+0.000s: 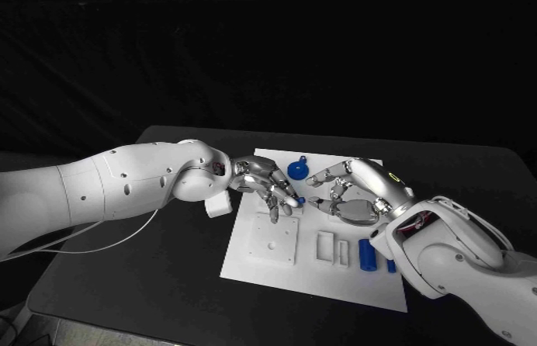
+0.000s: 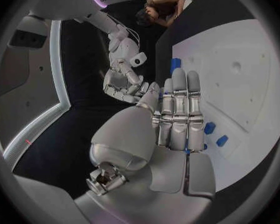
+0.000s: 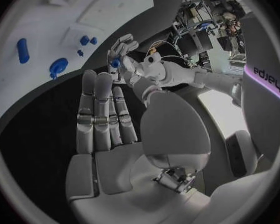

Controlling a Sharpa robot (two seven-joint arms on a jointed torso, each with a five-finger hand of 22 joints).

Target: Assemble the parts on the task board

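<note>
We see blue parts (image 1: 367, 254) lying on the near task board (image 1: 268, 272), our right hand (image 1: 356, 195) hovering empty with fingers spread, our left hand (image 1: 266, 187) pinching a small blue part (image 1: 298, 200) above the board's middle, a round blue part (image 1: 299, 168) farthest.

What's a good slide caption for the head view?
Two robot hands meet over the white board: the left robot hand pinches a small blue part, the right robot hand open beside it.

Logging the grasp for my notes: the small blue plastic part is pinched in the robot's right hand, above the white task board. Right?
Not quite: the left hand pinches the small blue part above the white task board, as the right wrist view shows.
</note>
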